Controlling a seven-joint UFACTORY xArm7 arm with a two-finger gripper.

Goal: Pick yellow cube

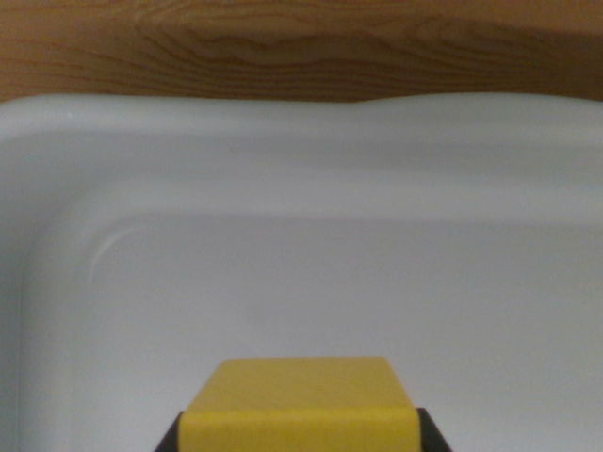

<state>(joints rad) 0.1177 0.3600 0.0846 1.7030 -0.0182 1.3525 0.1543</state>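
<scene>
The yellow cube [300,391] fills the bottom centre of the wrist view, its top face and front edge showing. My gripper [300,441] is shut on it. Only the dark tips of its fingers [171,441] show, pressed against the cube's left and right sides at the bottom edge of the picture. Beneath the cube lies the floor of a white plastic bin [311,282]. I cannot tell whether the cube rests on that floor or hangs above it.
The white bin's rounded inner corner [85,235] curves at the wrist view's left, and its far rim [301,122] runs across the upper part. Beyond the rim is a brown wooden surface [301,47].
</scene>
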